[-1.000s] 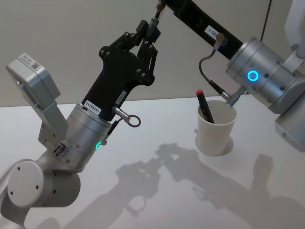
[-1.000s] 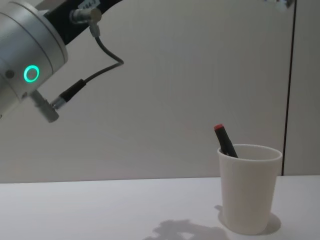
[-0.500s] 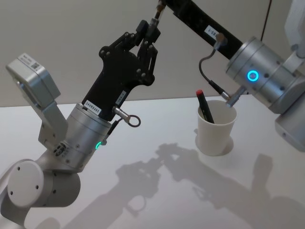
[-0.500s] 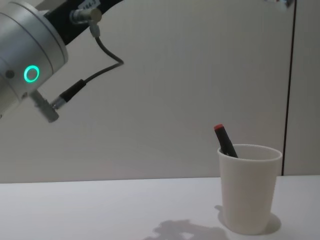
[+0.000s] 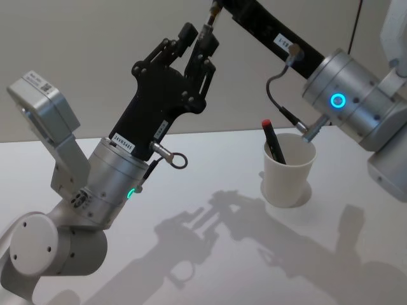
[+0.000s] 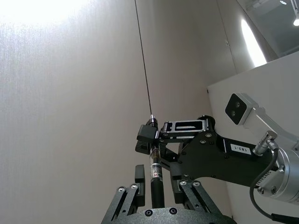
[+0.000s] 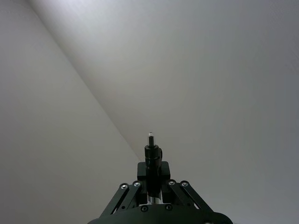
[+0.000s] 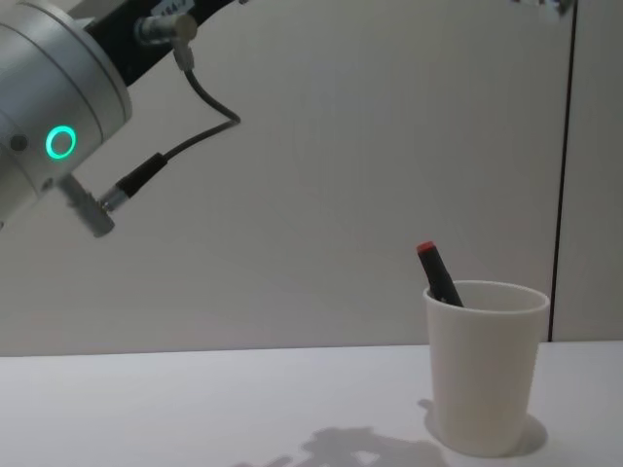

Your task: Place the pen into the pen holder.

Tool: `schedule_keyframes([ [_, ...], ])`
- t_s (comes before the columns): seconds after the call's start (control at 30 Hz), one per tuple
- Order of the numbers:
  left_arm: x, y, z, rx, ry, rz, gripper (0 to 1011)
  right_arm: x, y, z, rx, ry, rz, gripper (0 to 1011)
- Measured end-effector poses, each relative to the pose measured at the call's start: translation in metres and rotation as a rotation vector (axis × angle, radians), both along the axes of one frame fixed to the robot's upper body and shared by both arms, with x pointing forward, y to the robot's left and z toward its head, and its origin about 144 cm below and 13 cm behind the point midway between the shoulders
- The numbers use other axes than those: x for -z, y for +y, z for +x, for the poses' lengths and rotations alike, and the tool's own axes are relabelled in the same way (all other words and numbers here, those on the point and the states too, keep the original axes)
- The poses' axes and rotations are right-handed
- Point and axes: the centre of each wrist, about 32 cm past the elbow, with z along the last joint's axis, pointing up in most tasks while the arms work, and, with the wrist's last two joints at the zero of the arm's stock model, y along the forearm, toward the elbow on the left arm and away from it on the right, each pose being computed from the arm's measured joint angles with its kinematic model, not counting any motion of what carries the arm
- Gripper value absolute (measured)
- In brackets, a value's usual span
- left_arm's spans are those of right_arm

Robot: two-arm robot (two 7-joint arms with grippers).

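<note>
Upright on the white table [image 5: 210,267], the pen holder [image 5: 289,178], a plain white paper cup, stands well below the raised left gripper [image 5: 200,38] and off to its right side, just under the right arm's silver wrist [image 5: 337,100]. A red-capped pen [image 5: 273,143] leans inside the cup. Its cap and a short stretch of black barrel rise above the rim, and the rest is hidden by the cup wall, as the chest view also shows.

High above the table, a second, black pen [image 6: 156,179] stands between the left gripper's fingers [image 6: 139,179]. They are spread, with a gap on either side of the barrel, so that gripper is released. The pen's lower end is lost behind the gripper's own body.

The right gripper [image 7: 150,170] meets the left one tip to tip and is clenched on the far end of the same pen. A small pale tip pokes out past its fingers in the right wrist view. In the head view the right gripper is cut off by the top edge, leaving its black forearm visible. The printing on the pen's barrel is too small to read.
</note>
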Motion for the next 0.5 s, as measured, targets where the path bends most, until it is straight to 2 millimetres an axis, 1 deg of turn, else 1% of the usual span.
schedule_keyframes([
  [0.1,0.0000,0.0000,0.0000,0.000,0.000,0.000,373,0.0000,0.0001,0.0000,0.000,0.000,0.000,148],
  [0.13,0.0000,0.0000,0.0000,0.000,0.000,0.000,433,0.0000,0.0001,0.0000,0.000,0.000,0.000,148],
  [0.2,0.0000,0.0000,0.0000,0.000,0.000,0.000,468,0.0000,0.0002,0.0000,-0.001,0.000,0.000,148],
  [0.27,0.0000,0.0000,0.0000,0.000,0.000,0.000,550,0.0000,0.0002,0.0000,-0.001,0.000,0.000,148],
  [0.33,0.0000,0.0000,0.0000,0.000,0.000,0.000,581,0.0000,0.0003,-0.0001,-0.001,0.000,0.000,148],
  [0.37,0.0000,0.0000,0.0000,0.000,0.000,0.000,653,0.0000,0.0003,-0.0001,-0.001,0.000,0.000,148],
  [0.4,0.0000,0.0000,0.0000,0.000,0.000,0.000,668,0.0000,0.0003,-0.0001,-0.001,0.000,0.000,148],
  [0.47,0.0000,0.0000,0.0000,0.000,0.000,0.000,752,0.0000,0.0003,-0.0001,-0.001,-0.001,0.000,148],
  [0.5,0.0000,0.0000,0.0000,0.000,0.000,0.000,770,0.0000,0.0003,-0.0002,-0.001,-0.001,0.001,148],
])
